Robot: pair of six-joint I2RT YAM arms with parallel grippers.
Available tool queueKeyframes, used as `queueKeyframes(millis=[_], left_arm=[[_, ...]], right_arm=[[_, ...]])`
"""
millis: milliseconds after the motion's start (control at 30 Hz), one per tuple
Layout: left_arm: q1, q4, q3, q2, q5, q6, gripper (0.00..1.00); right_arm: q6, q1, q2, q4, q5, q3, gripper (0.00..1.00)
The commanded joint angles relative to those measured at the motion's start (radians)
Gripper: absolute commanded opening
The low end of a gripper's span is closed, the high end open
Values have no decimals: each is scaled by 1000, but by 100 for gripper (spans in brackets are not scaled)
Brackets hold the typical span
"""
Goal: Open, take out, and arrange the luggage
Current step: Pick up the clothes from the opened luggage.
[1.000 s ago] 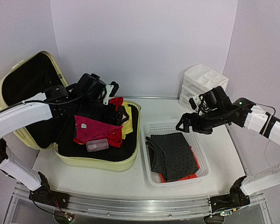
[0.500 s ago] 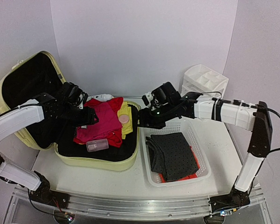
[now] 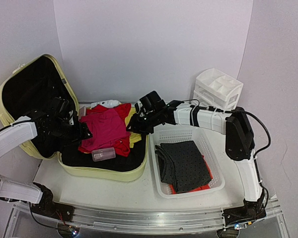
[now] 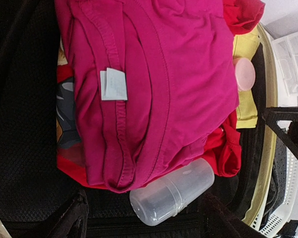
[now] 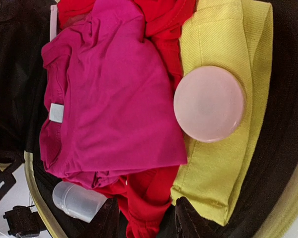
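Note:
The luggage [image 3: 104, 173] lies open, its lid leaning back at the left. Its base holds a magenta shirt [image 3: 107, 126] over a red garment [image 5: 149, 193], a yellow cloth [image 5: 223, 163], a pink round lid [image 5: 209, 103] and a clear plastic bottle [image 4: 171, 191]. My left gripper [image 3: 84, 133] hovers open over the base's left side. In the left wrist view the left gripper [image 4: 144, 220] frames the bottle. My right gripper [image 3: 132, 126] hangs over the base's right side. In its wrist view the right gripper [image 5: 148, 218] is open, its jaws fairly close together, with the red garment's edge between the fingers.
A white mesh basket [image 3: 216, 166] right of the suitcase holds a dark dotted cloth [image 3: 184, 163] over something red. A white drawer organizer [image 3: 216, 89] stands at the back right. The suitcase rim [image 4: 268, 124] lies between clothes and basket.
My right arm has swung left from above the basket to the suitcase, its jaws narrowing. My left gripper has drawn back to the left edge of the clothes.

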Motion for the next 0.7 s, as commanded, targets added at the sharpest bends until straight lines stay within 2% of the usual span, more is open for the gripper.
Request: queueKeyframes(millis=[0,267,367,500,567,667], left_arm=[[31,-10,-22,-10,63,-12,77],[81,41,-55,34,121,-14,75],[93,84,-75,49,163,-25,78],[96,132,-97,63,190,-41,81],[95,167,-108,69,207,-51,79],[96,210,-124,89,236,-67,74]], right_arm=[[38,2,72,38,-5,117,38],[71,1,221,21,31,254,35],[62,1,247,8,42,280,44],[38,1,249,-24,78,285,50],[25,1,236,-33,104,271,55],[13,1,228,-36,121,258,54]])
